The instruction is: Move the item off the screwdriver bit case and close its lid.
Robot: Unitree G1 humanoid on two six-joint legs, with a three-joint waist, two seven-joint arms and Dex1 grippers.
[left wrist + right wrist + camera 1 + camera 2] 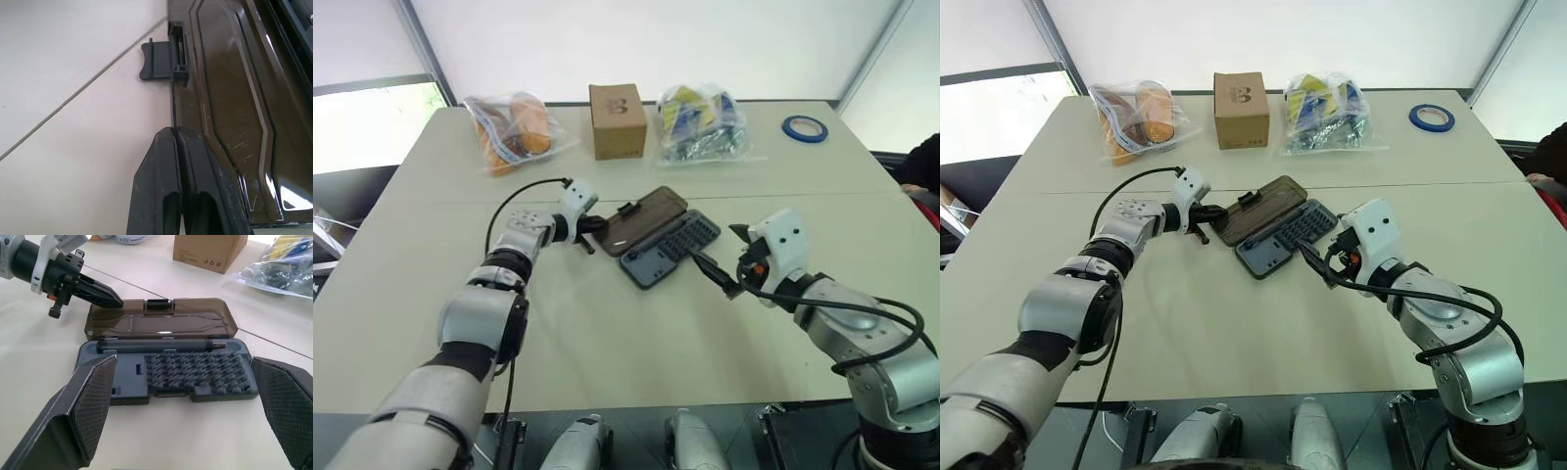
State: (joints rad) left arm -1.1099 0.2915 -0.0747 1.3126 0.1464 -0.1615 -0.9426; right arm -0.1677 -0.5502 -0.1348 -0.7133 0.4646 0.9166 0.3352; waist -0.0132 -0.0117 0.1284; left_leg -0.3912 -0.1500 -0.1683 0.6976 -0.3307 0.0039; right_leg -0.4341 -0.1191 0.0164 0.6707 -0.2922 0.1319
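A pale worktop (pixel 607 333) spreads under both my arms, with the screwdriver bit case (pixel 166 377) lying open flat on it between my two sets of fingers. Its grey tray of bits sits directly ahead of my right fingers; its smoky lid (pixel 161 318) lies folded back beyond the tray, its free long edge and black latch tab (pixel 156 61) on the side toward my left fingers. Nothing rests on the tray or the lid now, so what remains, as I judge it, is the closing. Well beyond the case stand a cardboard box (pixel 618 119), two plastic bags of odds and ends (pixel 700 122) and, far to my right, a roll of blue tape (pixel 804 128).

The risk lies in my thin hold: my left gripper (pixel 174 134) is pinched shut on the very rim of the lid, just short of the tab. If I swing the lid over from so narrow a bite, the slick plastic could slip free and drop back, or the light case could skid across the worktop rather than hinge. My right gripper (pixel 181 396) hangs spread wide, its fingers (pixel 95 401) either side of the tray's near edge, touching nothing and holding nothing, so the case is not braced.
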